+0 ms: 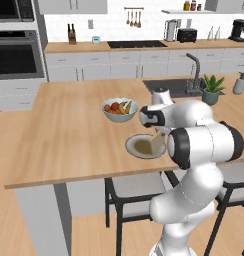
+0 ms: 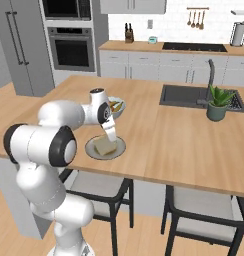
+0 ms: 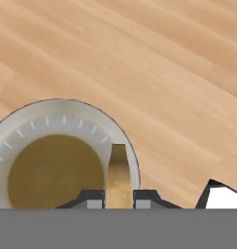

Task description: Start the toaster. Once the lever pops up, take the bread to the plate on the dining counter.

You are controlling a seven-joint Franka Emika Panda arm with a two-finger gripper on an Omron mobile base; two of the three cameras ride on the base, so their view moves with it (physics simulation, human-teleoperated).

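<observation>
**Operator:** Kitchen island ahead of me, the dining counter, light wood, with stools tucked under its near edge. Reading left to right in the left base view: bare wood, then the white fruit bowl, then the plate just beside it toward me, then my own arm, with the sink and a potted plant beyond. The toaster sits far back on the wall worktop.

**Spotter:** What is the hand doing?

**Operator:** The gripper is closed tight on the bread, pinching the slice across its thin faces. It hangs on edge over the plate, tilted in the base views.

**Spotter:** Where does the plate lie from the hand?

**Operator:** Directly below, with its centre off to the left in the hand view; the slice's edge points out over the plate's right rim. I judge the bread isn't resting yet, though I can't tell whether its lower corner touches. Letting go from here risks it tipping toward the rim, so I'd shift toward centre first.
</observation>
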